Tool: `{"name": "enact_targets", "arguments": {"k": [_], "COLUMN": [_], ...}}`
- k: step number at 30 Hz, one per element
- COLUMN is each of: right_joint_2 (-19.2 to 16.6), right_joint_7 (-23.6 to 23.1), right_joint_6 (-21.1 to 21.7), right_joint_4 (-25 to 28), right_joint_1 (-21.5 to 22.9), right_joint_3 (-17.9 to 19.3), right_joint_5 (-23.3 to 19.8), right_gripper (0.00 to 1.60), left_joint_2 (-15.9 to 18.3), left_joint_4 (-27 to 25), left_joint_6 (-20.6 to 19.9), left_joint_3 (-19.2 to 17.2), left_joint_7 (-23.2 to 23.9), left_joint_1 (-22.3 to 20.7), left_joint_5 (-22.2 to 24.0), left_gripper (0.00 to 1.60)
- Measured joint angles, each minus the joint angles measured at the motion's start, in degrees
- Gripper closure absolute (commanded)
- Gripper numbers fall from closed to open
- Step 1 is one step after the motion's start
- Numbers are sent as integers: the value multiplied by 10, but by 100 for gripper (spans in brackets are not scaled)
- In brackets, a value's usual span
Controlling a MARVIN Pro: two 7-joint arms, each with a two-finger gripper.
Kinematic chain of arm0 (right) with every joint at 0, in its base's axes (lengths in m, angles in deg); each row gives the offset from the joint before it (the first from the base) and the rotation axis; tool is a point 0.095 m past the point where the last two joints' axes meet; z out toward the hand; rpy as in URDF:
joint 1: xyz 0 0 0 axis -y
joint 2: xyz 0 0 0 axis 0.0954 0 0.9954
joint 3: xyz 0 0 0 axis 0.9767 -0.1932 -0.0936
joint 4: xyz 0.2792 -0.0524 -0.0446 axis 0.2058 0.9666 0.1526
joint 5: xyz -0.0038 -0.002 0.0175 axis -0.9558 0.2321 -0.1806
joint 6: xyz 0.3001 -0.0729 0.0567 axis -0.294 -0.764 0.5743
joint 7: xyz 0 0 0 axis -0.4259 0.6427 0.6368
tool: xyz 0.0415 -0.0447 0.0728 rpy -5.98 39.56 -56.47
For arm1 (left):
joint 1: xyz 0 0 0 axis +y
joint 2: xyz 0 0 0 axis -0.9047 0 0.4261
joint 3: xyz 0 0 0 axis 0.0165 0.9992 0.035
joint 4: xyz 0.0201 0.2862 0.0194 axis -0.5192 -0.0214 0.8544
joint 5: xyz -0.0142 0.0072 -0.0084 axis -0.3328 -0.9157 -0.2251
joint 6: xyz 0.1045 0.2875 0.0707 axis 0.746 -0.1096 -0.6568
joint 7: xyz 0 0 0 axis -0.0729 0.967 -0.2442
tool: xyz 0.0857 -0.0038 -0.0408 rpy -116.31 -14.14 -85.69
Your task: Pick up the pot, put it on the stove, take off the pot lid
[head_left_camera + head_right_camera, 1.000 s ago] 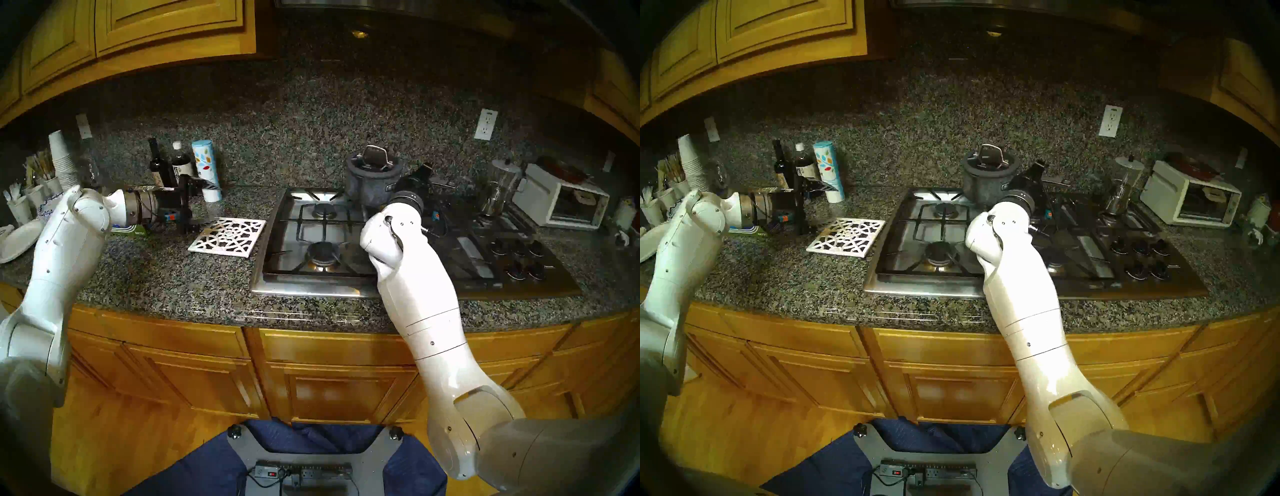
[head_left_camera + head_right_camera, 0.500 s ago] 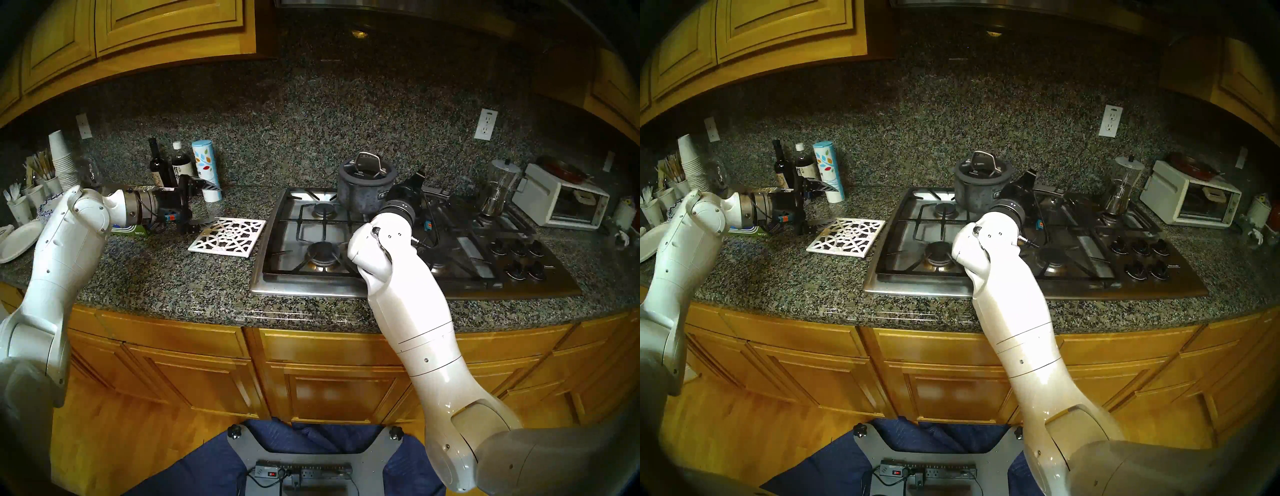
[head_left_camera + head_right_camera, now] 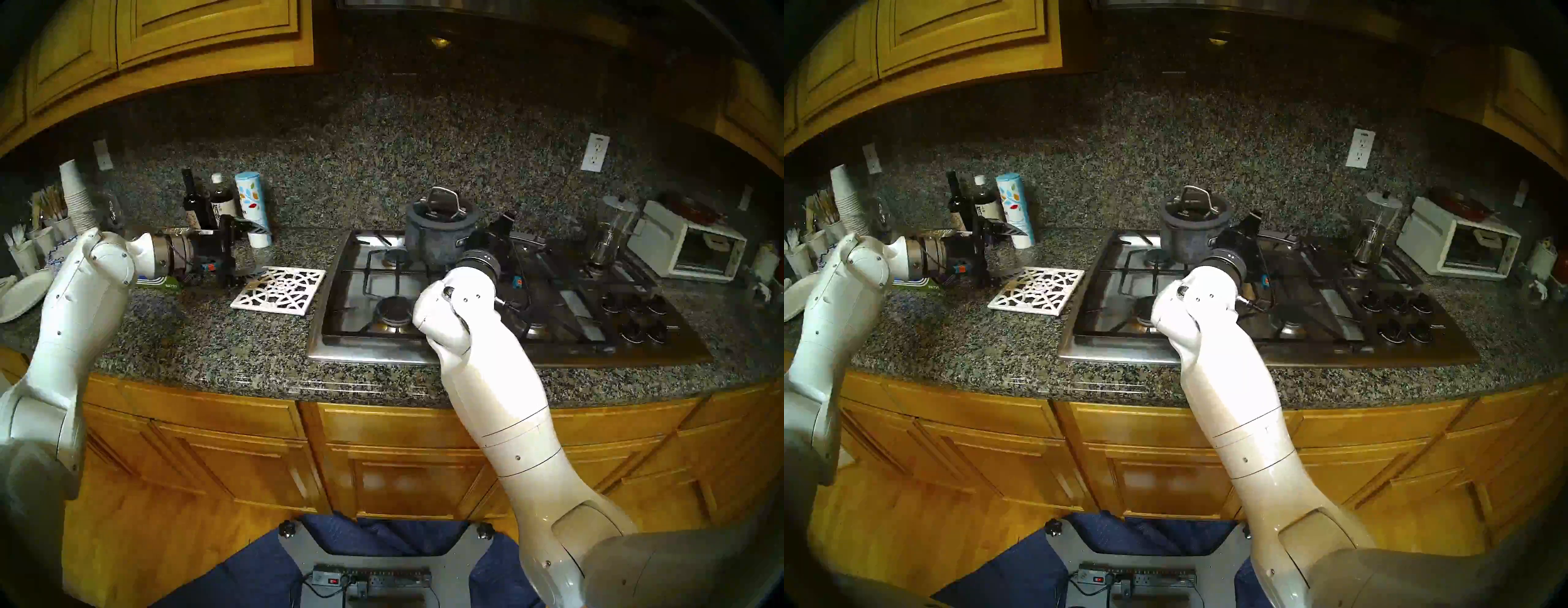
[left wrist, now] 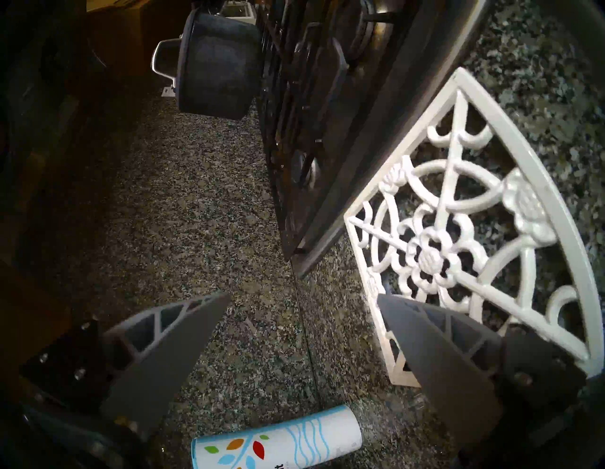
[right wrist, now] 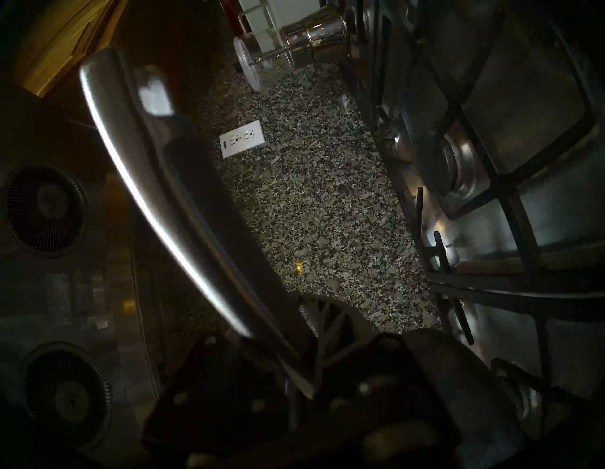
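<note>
The dark-grey pot (image 3: 437,240) with its lid (image 3: 441,208) on hangs just right of the back left burner of the stove (image 3: 373,353). My right gripper (image 3: 502,232) is shut on the pot's long silver handle (image 5: 157,183). In the left wrist view the pot (image 4: 216,65) sits very close to the black grates (image 4: 327,98); I cannot tell if it touches. My left gripper (image 3: 253,248) is open and empty over the counter, at the white lattice trivet (image 3: 278,291). Pot (image 3: 1191,240), lid (image 3: 1193,208) and both grippers (image 3: 1250,232) (image 3: 1009,250) also show in the head right view.
A glass-and-metal coffee maker (image 3: 611,229) stands on the back right burner, and a white toaster oven (image 3: 687,248) beyond it. Black knobs (image 3: 636,316) are at the stove's front right. Bottles (image 3: 203,204), a canister (image 3: 253,208) and paper cups (image 3: 76,199) line the back left.
My right arm has carried the pot leftward along the back of the stove, from the middle toward the back left burner. My left arm has not moved.
</note>
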Motion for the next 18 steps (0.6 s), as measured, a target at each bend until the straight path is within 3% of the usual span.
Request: {"name": "enact_targets", "arguments": {"k": [18], "right_joint_2": [-15], "right_joint_7": [11], "right_joint_6": [-12], "right_joint_4": [47], "right_joint_1": [-45], "right_joint_3": [-42], "right_joint_5": [9], "right_gripper": [160], "left_joint_2": [0], "left_joint_4": [0], "left_joint_6": [0], "left_joint_3": [0], "left_joint_7": [1], "left_joint_1": [1], "left_joint_5": [0], "left_gripper": [0]}}
